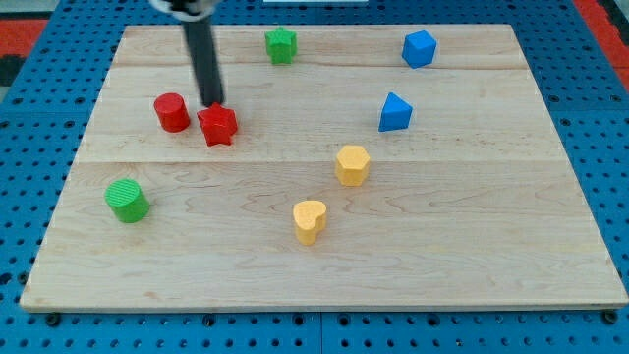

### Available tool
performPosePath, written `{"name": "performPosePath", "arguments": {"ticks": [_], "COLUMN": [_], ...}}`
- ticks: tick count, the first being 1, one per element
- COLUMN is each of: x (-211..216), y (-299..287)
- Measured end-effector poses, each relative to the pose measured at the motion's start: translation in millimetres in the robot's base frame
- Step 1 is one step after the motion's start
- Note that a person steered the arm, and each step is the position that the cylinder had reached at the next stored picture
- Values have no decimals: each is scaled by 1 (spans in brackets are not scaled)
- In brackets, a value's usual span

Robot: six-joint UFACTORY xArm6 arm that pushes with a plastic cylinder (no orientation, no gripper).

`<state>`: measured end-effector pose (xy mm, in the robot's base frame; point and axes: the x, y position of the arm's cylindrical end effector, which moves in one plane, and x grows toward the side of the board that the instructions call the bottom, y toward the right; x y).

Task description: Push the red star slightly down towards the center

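The red star (217, 125) lies on the wooden board (324, 265) in the upper left part of the view. My tip (213, 103) stands right at the star's top edge, touching or nearly touching it. A red cylinder (172, 112) stands just left of the star and of my tip. The rod rises from the tip up out of the view's top.
A green star (281, 45) is at the top centre. A blue block (419, 48) is at the top right, a blue wedge-like block (395, 112) below it. A yellow hexagon (352, 164) and a yellow heart (310, 220) sit near the centre. A green cylinder (127, 200) is at the left.
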<state>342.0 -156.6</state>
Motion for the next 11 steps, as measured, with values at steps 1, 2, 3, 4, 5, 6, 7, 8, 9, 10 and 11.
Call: {"name": "performPosePath", "arguments": {"ticks": [1,2,3,4,5,6,7,8,9,10,11], "x": [-17,-17,-17,-12,-12,67,30,4,5,10,0], "y": [-5,-4,-2,20,109,112,130,97,75,75,67]}}
